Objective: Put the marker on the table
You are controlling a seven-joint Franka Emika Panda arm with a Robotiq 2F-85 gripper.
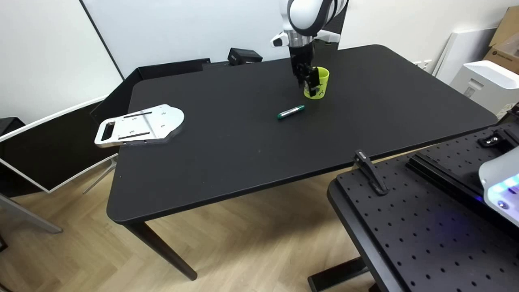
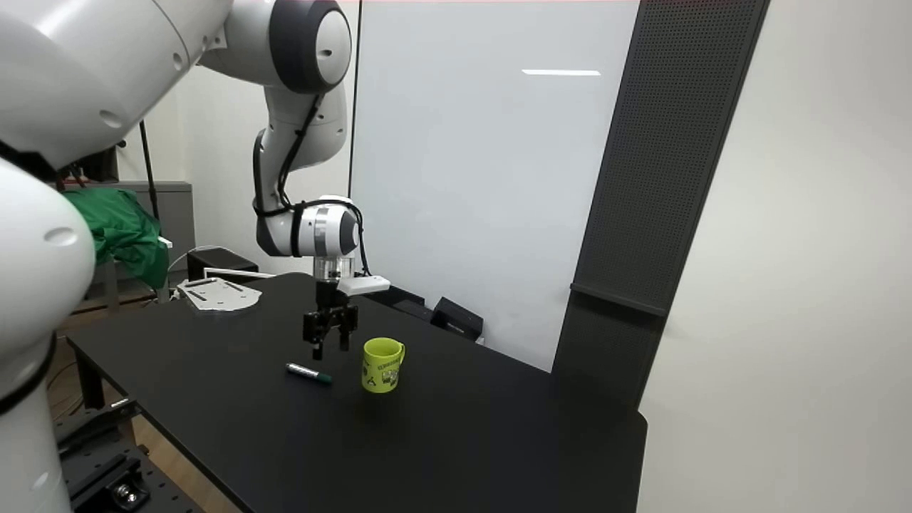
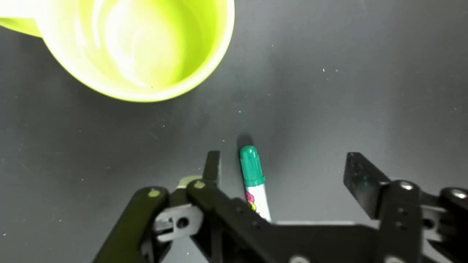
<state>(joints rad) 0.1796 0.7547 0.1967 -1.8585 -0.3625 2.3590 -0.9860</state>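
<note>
Your wrist view looks down into the yellow-green mug (image 2: 378, 365), past its rim to a pale, glossy bottom; it stands upright on the tabletop (image 1: 227, 142), handle out to one side. In an exterior view you have a cardboard box (image 1: 501, 56), something pale showing at its top, too cut off to name.

Your marker (image 1: 290, 112) lies flat on the tabletop near the mug, the two apart. Your jaws are spread and hang above the surface; in the wrist view the marker's capped end shows in the gap between them.

At one end of the tabletop you have a flat white plate (image 1: 140, 123) with slots, and near the long edge a perforated black board (image 1: 389, 215). Below runs a herringbone wooden floor (image 1: 243, 243). Behind the tabletop stand a white panel (image 2: 491, 178) and a dark perforated panel (image 2: 670, 142); a green cloth (image 2: 125, 231) hangs in folds.

The tabletop is matte black, flecked with pale specks, its corners rounded. The marker is a slim cylinder with a ribbed green cap and a white barrel printed in pink and yellow; dark drawings cover part of the mug.
</note>
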